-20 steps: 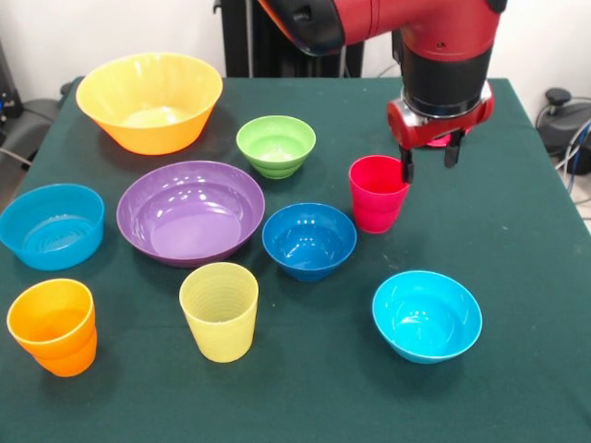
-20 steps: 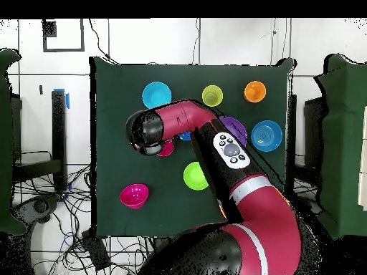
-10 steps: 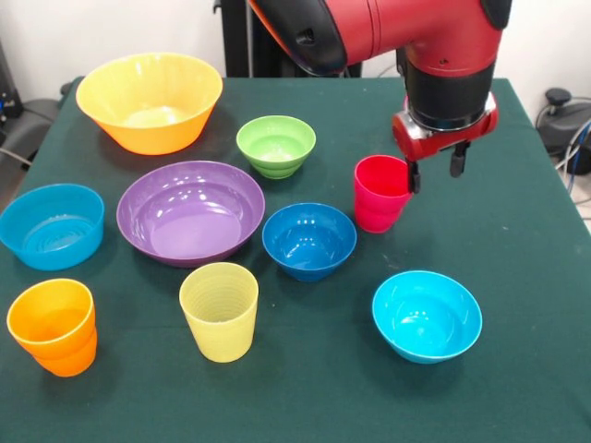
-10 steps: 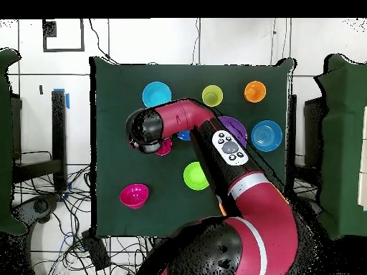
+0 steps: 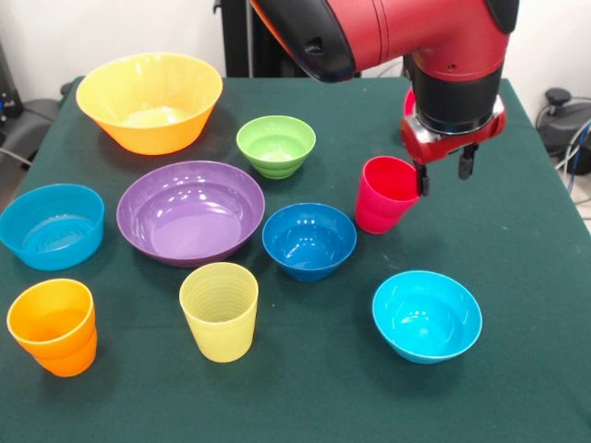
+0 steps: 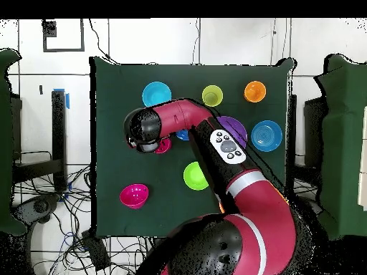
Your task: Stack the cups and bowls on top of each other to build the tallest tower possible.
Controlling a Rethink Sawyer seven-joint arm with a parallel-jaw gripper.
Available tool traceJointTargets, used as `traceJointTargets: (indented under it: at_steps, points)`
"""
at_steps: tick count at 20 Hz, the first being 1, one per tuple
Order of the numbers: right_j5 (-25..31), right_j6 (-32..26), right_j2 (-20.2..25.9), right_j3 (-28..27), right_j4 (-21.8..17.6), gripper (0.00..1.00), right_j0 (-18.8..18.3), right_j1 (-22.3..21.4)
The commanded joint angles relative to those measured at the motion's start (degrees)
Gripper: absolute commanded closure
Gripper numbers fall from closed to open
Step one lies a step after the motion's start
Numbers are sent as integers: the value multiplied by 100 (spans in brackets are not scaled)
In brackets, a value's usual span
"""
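Note:
My gripper (image 5: 444, 173) is open. One finger (image 5: 422, 180) is against the right rim of the red cup (image 5: 385, 195), which leans over on the green table (image 5: 517, 277); the other finger is outside the cup. The cup shows beside the arm in the overhead view (image 6: 164, 147). The dark blue bowl (image 5: 309, 239) is just left of it and the cyan bowl (image 5: 427, 315) is nearer the camera. The red bowl (image 6: 134, 195) stands alone, seen whole only from overhead. The yellow cup (image 5: 219, 310) and the orange cup (image 5: 53, 326) stand at the front.
The purple bowl (image 5: 190, 210), the lime green bowl (image 5: 275, 145), the large yellow-orange bowl (image 5: 149, 100) and the light blue bowl (image 5: 51, 224) fill the left half. The arm (image 6: 215, 143) covers the table's middle from overhead.
The gripper has moved to the right. The red cup's rim has gone with it, and the cup has tipped from upright to leaning.

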Motion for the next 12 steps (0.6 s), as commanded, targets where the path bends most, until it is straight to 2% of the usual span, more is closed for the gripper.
traceJointTargets:
  at_steps: [1, 8, 12]
  points:
    - [218, -1653, 28, -233, -531, 0, -37, 215]
    - [595, -1878, 118, -162, -476, 0, -150, -243]
    - [765, -1999, 155, -313, -482, 0, -146, -280]
